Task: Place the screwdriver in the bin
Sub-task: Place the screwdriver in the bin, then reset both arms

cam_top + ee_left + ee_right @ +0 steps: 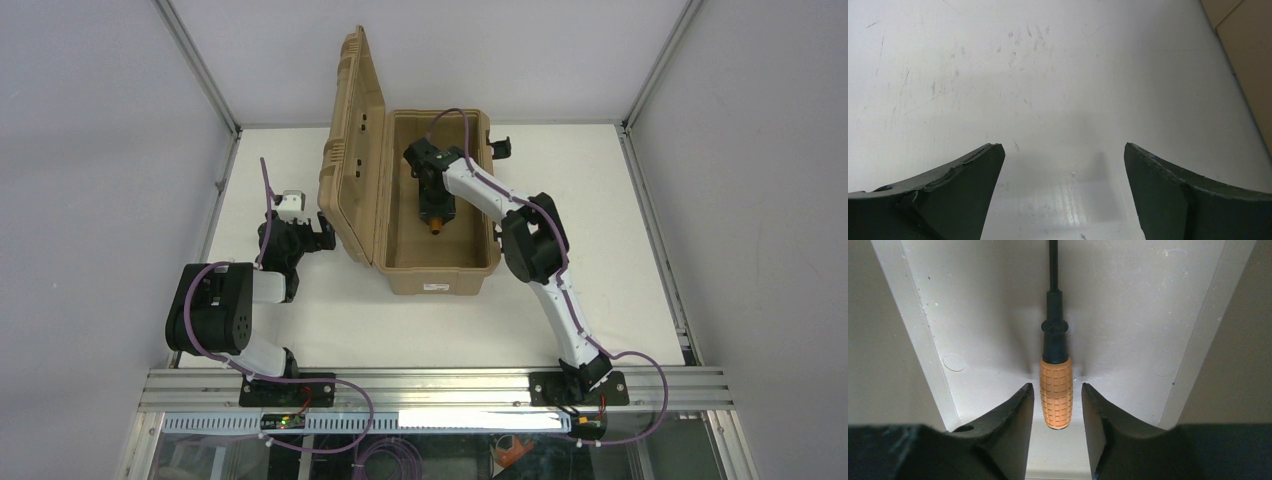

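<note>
Pincer on my right arm (1057,387) hangs low inside the bin (440,275). Its 2 fingers (1018,415) flank the orange handle of the screwdriver (1054,340) with a thin strip of tan floor showing on each side. So the jaws stand slightly apart and are not clamped on it.

The screwdriver lies along the bin's floor, black shaft pointing away from my wrist camera, roughly midway between the 2 long walls. Its shadow sits tight against it, which I read as resting on the floor rather than hanging.

I judge the placing step all but done: the tool is inside, and what is left is to let go fully and retreat. The next move calls for spreading the jaws wider so neither pad drags the handle. After that comes a straight lift before any swing out, since the walls rise close on both sides of my wrist.

My left pincer (1063,146) is wide apart and holds nothing, hovering over bare white surface (998,75) just left of the bin's raised lid (355,150). That lid stands upright on the bin's left edge, between my 2 arms. It should not hinder a vertical exit, but it would block a sideways sweep to the left. A black latch (500,147) juts from the right wall, near where my forearm crosses the rim.
</note>
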You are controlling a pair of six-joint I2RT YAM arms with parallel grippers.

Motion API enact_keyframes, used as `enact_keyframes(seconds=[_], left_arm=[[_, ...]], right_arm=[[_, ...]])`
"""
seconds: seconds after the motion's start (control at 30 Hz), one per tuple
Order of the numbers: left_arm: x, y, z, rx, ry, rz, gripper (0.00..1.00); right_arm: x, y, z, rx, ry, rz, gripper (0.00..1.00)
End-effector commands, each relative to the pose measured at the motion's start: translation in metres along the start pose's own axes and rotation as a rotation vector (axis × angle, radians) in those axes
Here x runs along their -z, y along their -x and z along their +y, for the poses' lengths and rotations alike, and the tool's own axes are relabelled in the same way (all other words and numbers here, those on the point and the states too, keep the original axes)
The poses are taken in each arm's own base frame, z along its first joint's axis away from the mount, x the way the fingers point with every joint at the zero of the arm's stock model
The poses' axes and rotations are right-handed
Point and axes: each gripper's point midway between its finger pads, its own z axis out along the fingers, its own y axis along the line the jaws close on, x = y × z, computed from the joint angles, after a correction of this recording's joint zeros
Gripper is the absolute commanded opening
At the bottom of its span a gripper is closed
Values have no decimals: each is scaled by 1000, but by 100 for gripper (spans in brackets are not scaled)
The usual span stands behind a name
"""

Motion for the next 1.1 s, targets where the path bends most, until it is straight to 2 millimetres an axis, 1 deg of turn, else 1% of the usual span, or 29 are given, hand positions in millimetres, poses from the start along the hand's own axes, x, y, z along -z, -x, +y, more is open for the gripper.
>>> enact_keyframes(seconds=[0.0, 0.03, 0.23, 0.4, 0.5, 0.53, 0.6, 0.63, 0.67, 0.7, 0.73, 0.8, 0.9, 0.93, 0.97, 1.07], left_arm=[[1, 23, -3, 7, -21, -80, 99], [1, 23, -3, 7, -22, -81, 99], [1, 23, -3, 7, -22, -80, 99], [1, 23, -3, 7, -22, -80, 99], [1, 23, -3, 7, -22, -80, 99], [1, 23, -3, 7, -22, -80, 99], [1, 23, -3, 7, -22, -80, 99], [1, 23, -3, 7, -21, -80, 99], [1, 23, -3, 7, -22, -80, 99], [1, 23, -3, 7, -22, -80, 99], [1, 23, -3, 7, -21, -80, 99], [1, 23, -3, 7, -22, -80, 99], [1, 23, -3, 7, -22, -80, 99], [1, 23, -3, 7, -22, -80, 99], [1, 23, -3, 7, -22, -80, 99], [1, 23, -3, 7, -22, -80, 99]], right_arm=[[49, 34, 2, -15, 53, -126, 46], [56, 37, 1, -13, 61, -139, 48], [101, 50, -1, 7, 106, -213, 63], [140, 61, -4, 19, 137, -278, 72], [158, 66, -6, 29, 153, -309, 77], [168, 68, -7, 31, 158, -326, 79], [182, 72, -12, 35, 159, -356, 84], [189, 74, -14, 39, 161, -371, 90], [196, 77, -18, 39, 164, -386, 98], [202, 79, -21, 38, 167, -400, 99], [211, 82, -25, 39, 172, -418, 99], [221, 85, -33, 35, 171, -438, 99], [238, 91, -52, 33, 150, -484, 99], [239, 92, -59, 30, 139, -491, 99], [245, 94, -66, 23, 137, -506, 99], [251, 99, -95, -15, 112, -535, 99]])
